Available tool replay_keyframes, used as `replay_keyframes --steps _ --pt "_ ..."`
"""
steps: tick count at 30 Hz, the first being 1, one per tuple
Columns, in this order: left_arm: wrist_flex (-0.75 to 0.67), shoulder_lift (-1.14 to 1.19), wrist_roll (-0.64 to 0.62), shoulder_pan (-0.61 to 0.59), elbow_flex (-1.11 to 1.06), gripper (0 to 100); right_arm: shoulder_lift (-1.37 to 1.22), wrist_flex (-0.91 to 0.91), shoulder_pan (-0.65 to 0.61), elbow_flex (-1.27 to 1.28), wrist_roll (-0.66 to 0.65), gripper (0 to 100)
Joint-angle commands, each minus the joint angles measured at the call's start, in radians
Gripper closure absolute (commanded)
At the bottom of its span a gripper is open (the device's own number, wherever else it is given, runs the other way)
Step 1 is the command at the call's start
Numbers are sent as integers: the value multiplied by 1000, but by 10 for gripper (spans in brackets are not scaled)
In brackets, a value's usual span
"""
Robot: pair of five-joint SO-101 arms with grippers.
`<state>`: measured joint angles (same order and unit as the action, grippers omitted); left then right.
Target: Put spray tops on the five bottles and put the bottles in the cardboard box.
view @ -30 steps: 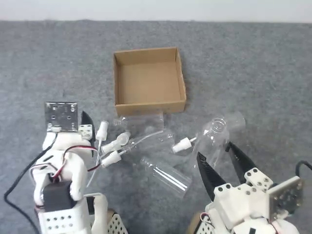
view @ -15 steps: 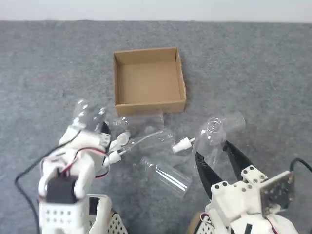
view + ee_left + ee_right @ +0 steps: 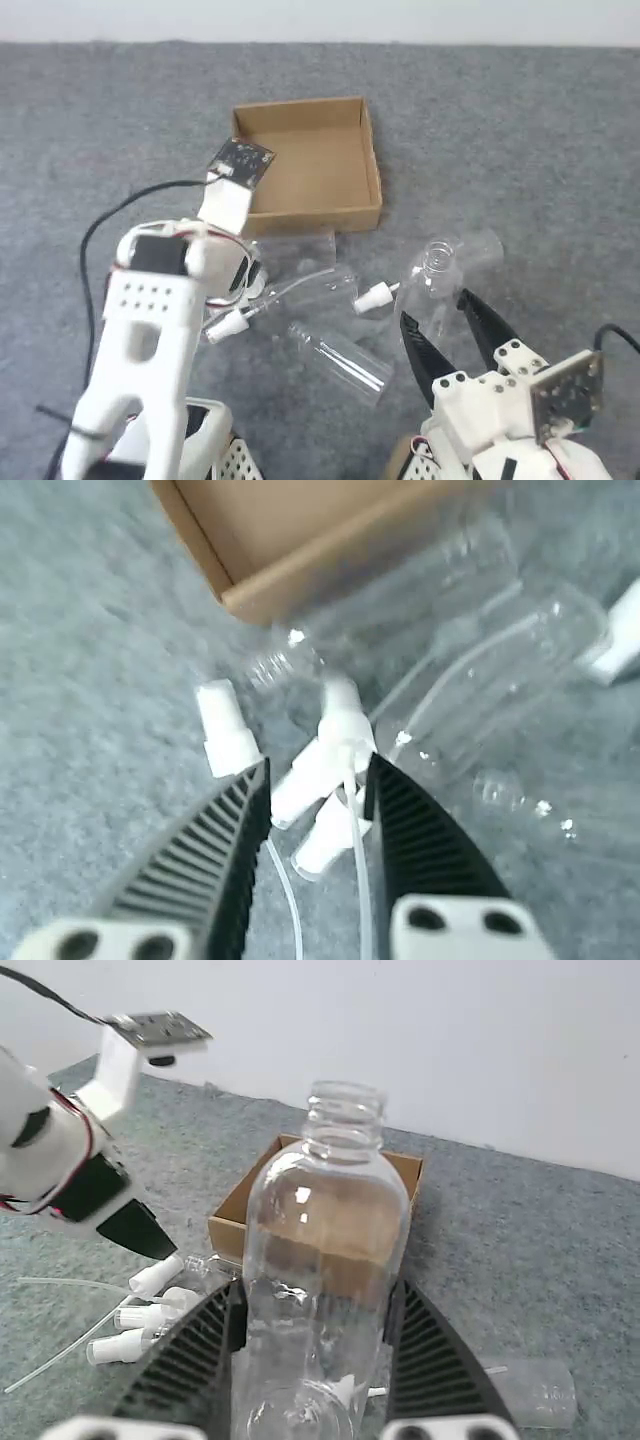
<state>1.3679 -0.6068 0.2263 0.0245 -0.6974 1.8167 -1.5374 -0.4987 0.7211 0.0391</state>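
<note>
Bottle upright in our right gripper, left fingers spread over loose spray tops.
We see the right gripper (image 3: 315, 1335) closed on 1 clear bottle (image 3: 325, 1220), neck up and uncapped, with its 2 black fingers (image 3: 185, 1360) pressed to either side; the cardboard box (image 3: 310, 217) sits open-topped on the grey carpet (image 3: 520, 130), apart from both grippers; in the high view the held bottle (image 3: 436, 272) stands in front of the box and off to its right; the left gripper (image 3: 315, 780) hangs open just above the carpet, a cluster of white spray tops (image 3: 325, 755) between its fingertips and none clamped; another spray top (image 3: 372, 297) lies just beside the held bottle; other clear bottles (image 3: 340, 360) lie on their sides in front of the box.
</note>
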Motion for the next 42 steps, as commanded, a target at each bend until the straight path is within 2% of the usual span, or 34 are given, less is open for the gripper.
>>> replay_keyframes --steps 1,14,22,32,38,42 --pt "8 117 26 2 91 845 1 4 -8 -5 -17 972" --pt "0 422 28 3 197 844 1 2 -8 -3 -17 972" --pt "-25 542 23 49 202 846 1 1 -8 -3 -17 972" --pt "-55 620 32 -43 206 850 1 -2 -8 -3 -17 972" --pt "-48 618 81 -51 206 934 1 -2 -8 -3 -17 972" --pt "-41 618 81 -51 206 949 1 -2 -8 -3 -17 972"
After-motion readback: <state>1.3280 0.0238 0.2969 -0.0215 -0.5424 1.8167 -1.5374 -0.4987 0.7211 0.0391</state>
